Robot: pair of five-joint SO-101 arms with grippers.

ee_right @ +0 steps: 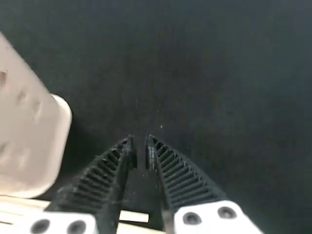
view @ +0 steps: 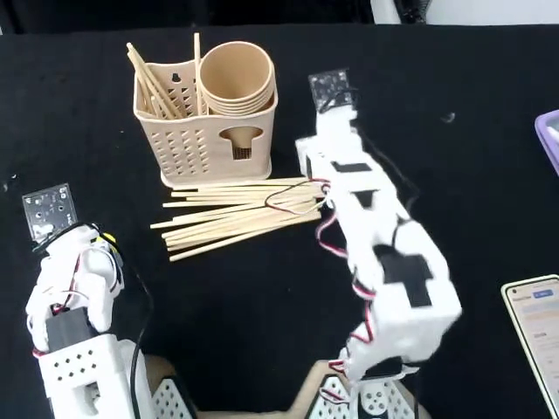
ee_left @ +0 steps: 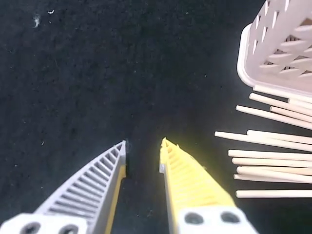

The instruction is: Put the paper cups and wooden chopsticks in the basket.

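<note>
A beige slotted basket stands at the back of the black table. A stack of paper cups fills one compartment, and several wooden chopsticks lean in the other. A pile of loose chopsticks lies in front of it. My right gripper sits by the pile's right end, beside the basket. Its black tips are almost together with nothing between them, the basket corner is alongside, and chopstick ends lie under the fingers' base. My left gripper rests at the near left, mostly shut and empty, with chopstick ends and the basket off to one side.
A phone lies at the table's right edge and a purple object pokes in farther back. The right arm's thin cable loops over the chopstick pile.
</note>
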